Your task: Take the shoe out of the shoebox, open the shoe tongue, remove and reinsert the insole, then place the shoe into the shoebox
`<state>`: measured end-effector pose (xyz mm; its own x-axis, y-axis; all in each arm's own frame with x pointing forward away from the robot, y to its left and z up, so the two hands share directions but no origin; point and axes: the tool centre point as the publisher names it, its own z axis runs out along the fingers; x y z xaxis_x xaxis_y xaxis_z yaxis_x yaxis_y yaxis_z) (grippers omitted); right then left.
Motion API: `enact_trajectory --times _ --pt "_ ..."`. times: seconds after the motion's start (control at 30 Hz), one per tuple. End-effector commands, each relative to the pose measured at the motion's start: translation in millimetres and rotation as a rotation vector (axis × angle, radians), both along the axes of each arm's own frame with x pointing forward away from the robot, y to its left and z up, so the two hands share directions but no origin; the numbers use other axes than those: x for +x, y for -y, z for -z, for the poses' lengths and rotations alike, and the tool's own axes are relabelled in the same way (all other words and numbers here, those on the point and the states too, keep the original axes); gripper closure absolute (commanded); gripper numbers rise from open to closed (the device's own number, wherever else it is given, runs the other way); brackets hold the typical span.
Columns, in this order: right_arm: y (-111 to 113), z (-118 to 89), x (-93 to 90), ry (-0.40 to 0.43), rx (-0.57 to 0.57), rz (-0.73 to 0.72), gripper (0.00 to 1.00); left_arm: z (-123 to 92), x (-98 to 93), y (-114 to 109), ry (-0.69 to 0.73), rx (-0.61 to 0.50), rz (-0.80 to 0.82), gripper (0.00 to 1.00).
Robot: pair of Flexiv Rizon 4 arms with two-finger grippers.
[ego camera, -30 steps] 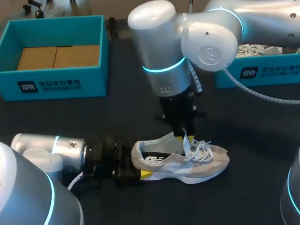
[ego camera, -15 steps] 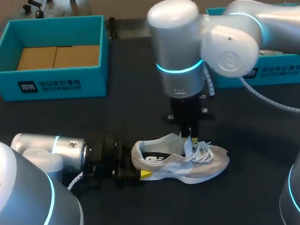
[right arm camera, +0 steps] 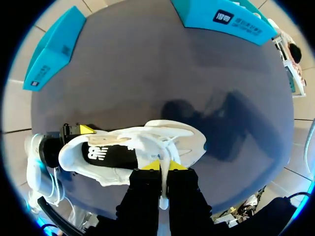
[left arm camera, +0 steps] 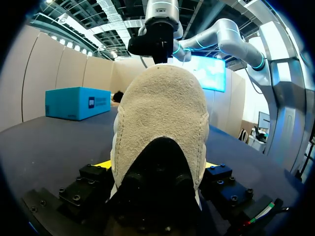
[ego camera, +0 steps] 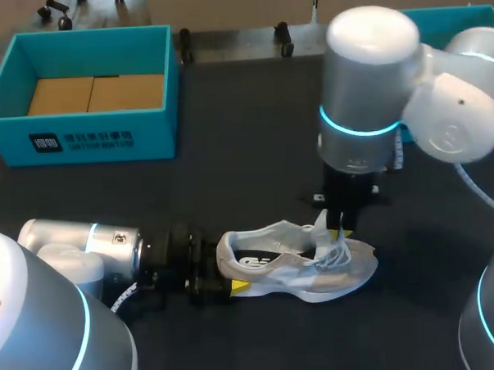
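A beige and white shoe (ego camera: 304, 264) stands upright on the dark table, toe pointing right. My left gripper (ego camera: 221, 276) lies low on the table with its wide-set fingers against both sides of the heel (left arm camera: 160, 113), holding it. From above, my right gripper (ego camera: 337, 224) is shut on the white tongue (ego camera: 321, 223) and holds it up over the laces. In the right wrist view the tongue (right arm camera: 164, 160) runs as a strip between the right gripper's (right arm camera: 165, 166) yellow tips. The insole is visible inside the shoe.
A teal box (ego camera: 81, 141) with brown cardboard inside stands at the back left. A second teal box (ego camera: 449, 24) sits at the back right, mostly behind my right arm. Bare dark table lies between the boxes and in front of the shoe.
My right arm has swung to the right with the tongue pinched, drawing it from mid-shoe toward the toe. The left arm and the shoe's heel have stayed put.
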<state>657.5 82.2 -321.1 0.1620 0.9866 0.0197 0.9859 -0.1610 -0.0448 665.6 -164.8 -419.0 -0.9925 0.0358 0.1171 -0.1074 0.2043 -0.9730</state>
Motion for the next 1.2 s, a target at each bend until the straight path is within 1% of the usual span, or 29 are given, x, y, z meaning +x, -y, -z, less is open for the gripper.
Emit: enact_trajectory --times 0.03,0.17,0.4,0.67,0.87,0.9,0.93,0.97,1.0,1.03,1.07,1.1,1.2 --pt "17 1 -6.8 0.048 0.233 0.016 1.00 0 -0.1 -1 0.000 0.002 0.000 1.00" --pt "23 5 -8.1 0.056 0.268 0.017 1.00 0 -0.1 -1 0.000 0.002 0.000 1.00" --pt "34 21 -11.7 0.059 0.336 0.016 1.00 0 -0.1 -1 0.000 0.002 0.000 1.00" --pt "42 41 -12.8 0.034 0.385 0.035 1.00 0 -0.1 -1 0.000 0.002 0.000 1.00" --pt "41 41 -14.0 0.030 0.391 0.038 0.99 0 -0.1 -1 0.000 0.002 0.000 1.00" --pt "41 39 -14.8 0.030 0.390 0.038 0.95 0 -0.1 -1 0.000 0.002 0.000 1.00" --pt "41 38 -15.4 0.030 0.389 0.038 0.87 0 -0.1 -1 0.000 0.002 0.000 1.00" --pt "41 36 -16.3 0.030 0.387 0.040 0.58 0 -0.1 -1 0.000 0.002 0.000 1.00" --pt "41 35 -16.9 0.030 0.385 0.040 0.50 0 -0.1 -1 0.000 0.002 0.000 1.00" --pt "40 32 -18.1 0.029 0.378 0.045 0.24 0 -0.1 -1 0.000 0.002 0.000 1.00" --pt "40 30 -19.0 0.029 0.373 0.047 0.09 0 -0.1 -1 0.000 0.002 0.000 1.00" --pt "40 29 -19.7 0.029 0.367 0.050 0.05 0 -0.1 -1 0.000 0.002 0.000 1.00" --pt "39 18 -22.6 0.038 0.337 0.053 0.04 0 -0.1 -1 0.000 0.002 0.000 1.00"
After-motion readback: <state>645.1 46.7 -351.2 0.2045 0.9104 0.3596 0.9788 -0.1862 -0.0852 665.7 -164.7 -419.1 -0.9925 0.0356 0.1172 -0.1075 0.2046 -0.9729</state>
